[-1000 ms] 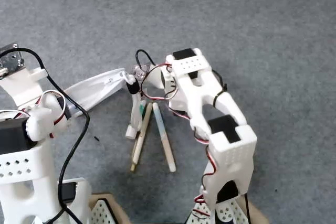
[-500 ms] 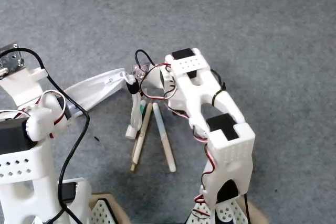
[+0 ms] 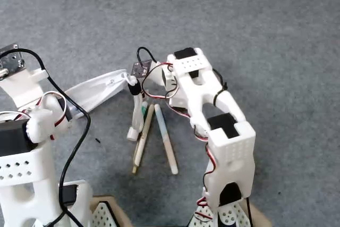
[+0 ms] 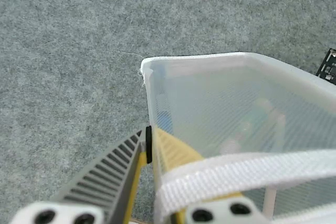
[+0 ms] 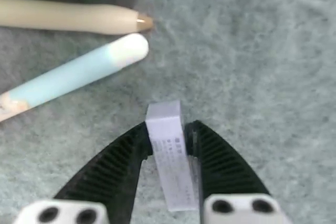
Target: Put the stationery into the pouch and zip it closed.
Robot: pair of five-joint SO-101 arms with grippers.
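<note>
Eraser (image 5: 167,153) between right jaws

Open surface (image 3: 276,41) runs wide along the far side and to the right of the right arm (image 3: 212,110); a gripper could pass there unhindered; between the two arms the room is tight; the pouch (image 3: 98,91) slants from the left arm (image 3: 32,131) toward the middle, its end near the tips of the marker (image 3: 139,114), the pencil (image 3: 142,141) and the light blue pen (image 3: 166,141); these fan out just beside the right gripper (image 5: 167,129), whose jaws are filled by an eraser (image 5: 169,153); a black cable (image 3: 74,147) loops over the near left; a narrow wedge of surface shows between the pencil and the light blue pen.
</note>
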